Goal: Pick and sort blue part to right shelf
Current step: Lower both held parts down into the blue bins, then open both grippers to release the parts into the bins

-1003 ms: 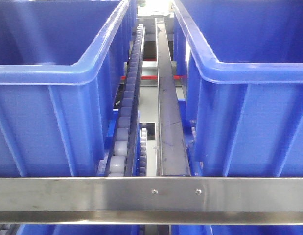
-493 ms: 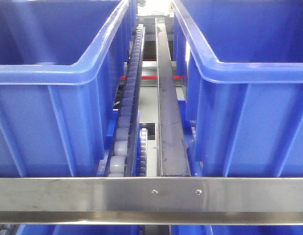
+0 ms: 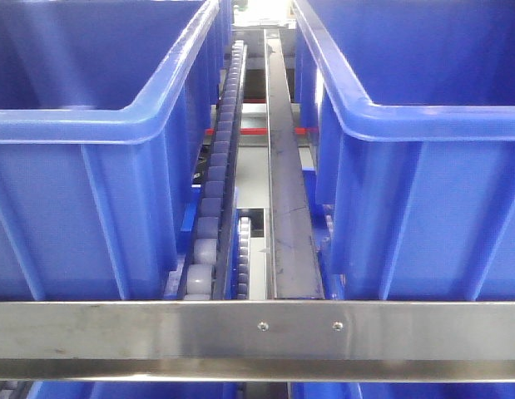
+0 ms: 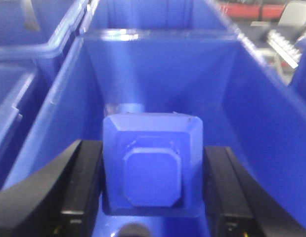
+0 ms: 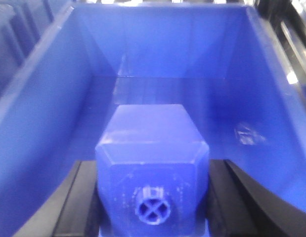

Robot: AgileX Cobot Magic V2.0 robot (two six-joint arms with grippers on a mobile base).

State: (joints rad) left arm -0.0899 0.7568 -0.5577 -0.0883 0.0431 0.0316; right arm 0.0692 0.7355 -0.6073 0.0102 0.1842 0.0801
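In the left wrist view my left gripper (image 4: 152,190) is shut on a blue part (image 4: 152,165), a blocky piece with a raised octagonal face, held inside a deep blue bin (image 4: 251,128). In the right wrist view my right gripper (image 5: 153,197) is shut on another blue part (image 5: 152,168), a block with bevelled edges and a small cross-shaped socket, held above the floor of a blue bin (image 5: 54,98). The black fingers (image 4: 81,185) (image 5: 229,197) press both sides of each part. Neither arm shows in the front view.
The front view shows two large blue bins, left (image 3: 91,125) and right (image 3: 423,125), on a shelf. A roller track (image 3: 215,191) and a metal rail (image 3: 286,199) run between them. A steel bar (image 3: 257,328) crosses the front. More bins (image 4: 24,54) stand left of the left gripper's bin.
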